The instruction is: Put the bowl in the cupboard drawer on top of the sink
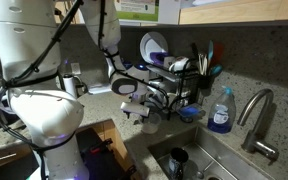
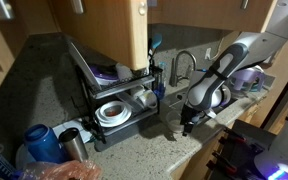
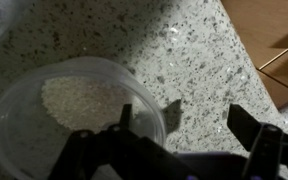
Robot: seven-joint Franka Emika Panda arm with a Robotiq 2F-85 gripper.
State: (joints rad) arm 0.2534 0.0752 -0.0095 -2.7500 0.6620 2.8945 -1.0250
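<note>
One clear bowl sat lower left in the wrist view on the speckled surface; you held your gripper spread wide, straddling its rim.

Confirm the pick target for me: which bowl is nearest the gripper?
The clear bowl on the counter, directly under the open gripper; the white ones sit apart in the dish rack.

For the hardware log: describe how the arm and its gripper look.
The arm has smooth, rounded white links, darker at the joints in both exterior views. Black cables loop along its upper part. The gripper is black and blocky. Its fingers show as flat dark bars in the wrist view. No markings are legible.
</note>
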